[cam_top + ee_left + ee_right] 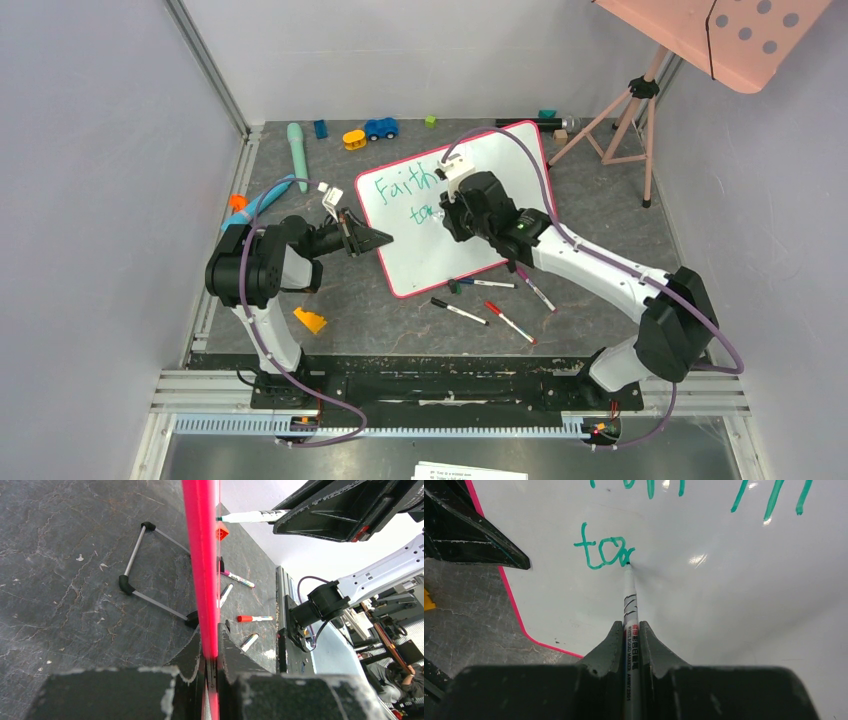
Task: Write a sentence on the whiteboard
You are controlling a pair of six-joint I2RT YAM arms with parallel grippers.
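OK, the whiteboard point(430, 255) sits mid-table, skewed, pink-red rim, white face up toward the top camera. The left wrist view shows the rim point(200, 555) edge-on, with a wire stand point(135, 554) on the board's back side. The left gripper point(385, 237) is at the board's left edge, with its fingers point(187, 655) clamped together on the rim, one on each face.

The right gripper point(450, 212) is over the middle of the board, pinched tight on a white whiteboard marker point(630, 605). The barrel runs out between the fingers, and the tip touches the white surface point(724, 620).

The sentence point(405, 187) is in green, on the far-left part of the board. The top line reads roughly "Faith". The second line point(604, 550) below it is just "to" plus a partial letter. The marker tip sits right at the end of that last stroke. The bottoms of the top-line letters show at the upper edge of the right wrist view.

There are loose markers on the table by the board's near edge:
- a blue-capped one point(485, 283), just beside the rim
- a purple one point(535, 288), near the right forearm
- a black-capped one point(458, 311), nearer the table's near edge
- a red-capped one point(510, 322), also nearer the near edge

An orange block point(310, 321) is near the left arm base. Along the far edge of the table are a blue toy car point(380, 128), a yellow piece point(354, 139) and a mint green tube point(297, 155). A pink dotted panel point(735, 35) on a tripod stands off the far right corner.
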